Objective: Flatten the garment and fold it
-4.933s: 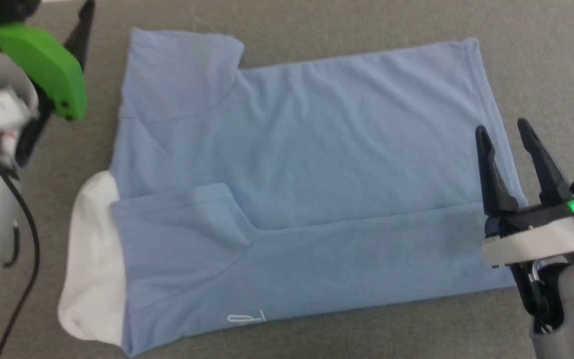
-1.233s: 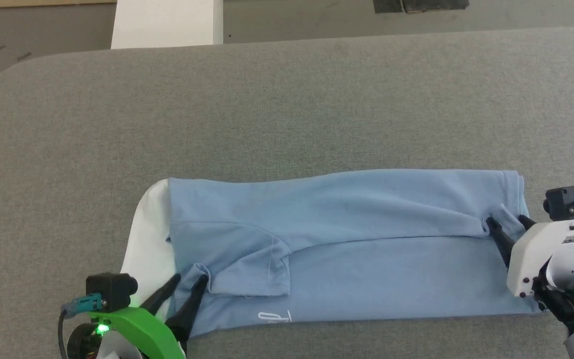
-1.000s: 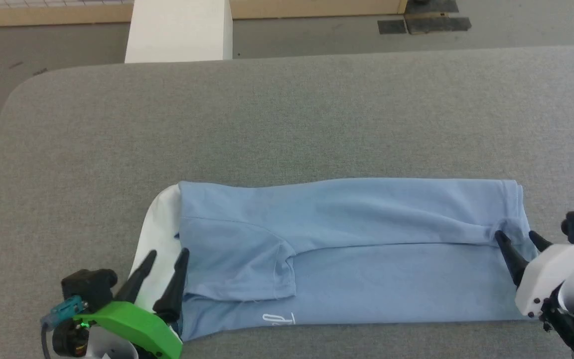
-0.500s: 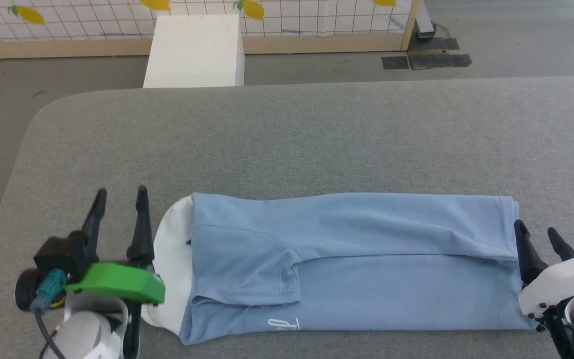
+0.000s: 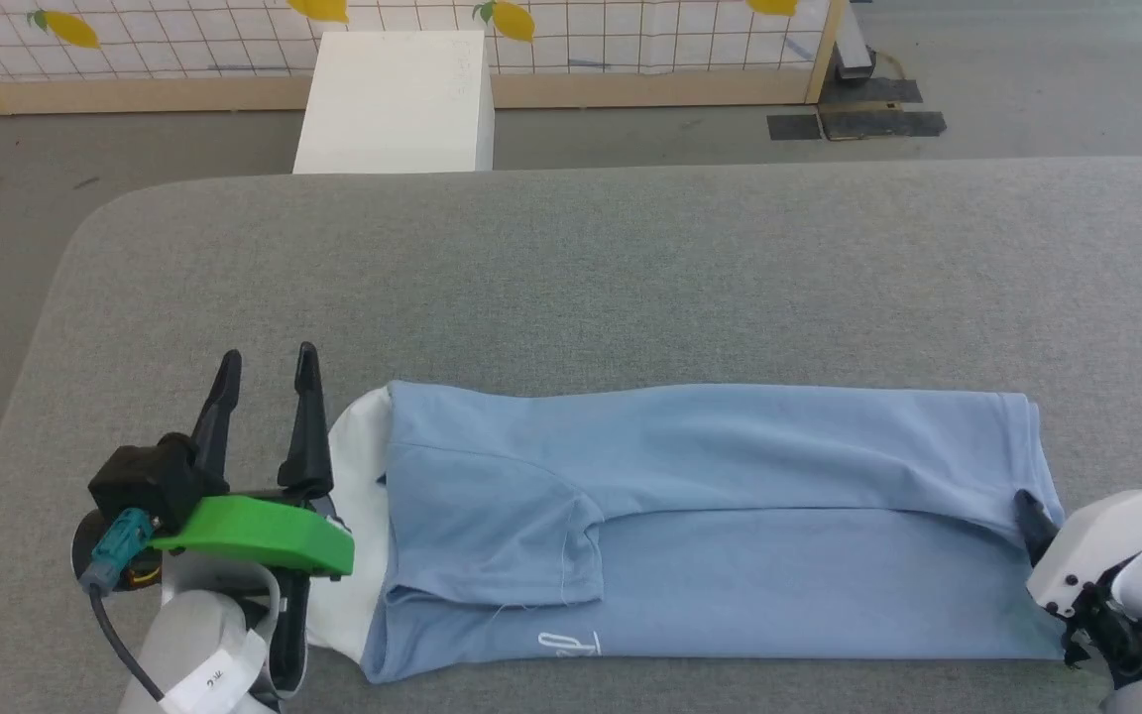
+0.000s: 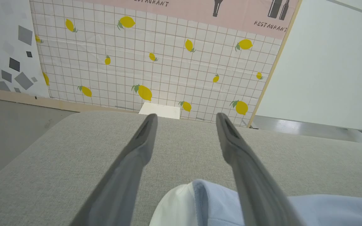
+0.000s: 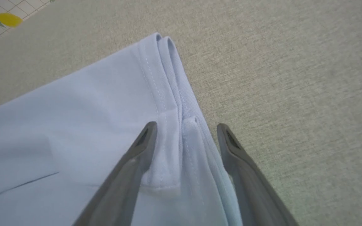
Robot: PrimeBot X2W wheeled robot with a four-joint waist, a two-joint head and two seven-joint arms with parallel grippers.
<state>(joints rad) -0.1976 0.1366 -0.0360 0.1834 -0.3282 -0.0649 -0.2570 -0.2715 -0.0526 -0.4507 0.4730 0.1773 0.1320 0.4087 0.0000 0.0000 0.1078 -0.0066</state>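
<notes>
The light blue garment [image 5: 730, 516] lies folded in a long strip on the grey table [image 5: 571, 268]. Its white panel [image 5: 358, 516] is at the left end, and a small white script mark [image 5: 568, 645] sits near the front edge. My left gripper [image 5: 267, 355] stands open just left of the white end, which lies low between its fingers in the left wrist view [image 6: 174, 204], untouched. My right gripper [image 5: 1039, 511] is at the right hem. In the right wrist view it [image 7: 187, 126] is open, with its fingers astride the stitched hem [image 7: 171, 150].
A white box [image 5: 393, 99] stands on the floor beyond the table's far edge, before a tiled wall panel with lemons [image 5: 184, 30]. The table's rounded left corner [image 5: 85, 228] is near my left arm. Bare grey table surface stretches behind the garment.
The garment went from a wide spread to a narrow strip. Both grippers let go of it. The left one moved off to the left; the right one dipped to the hem. The camera rose.
</notes>
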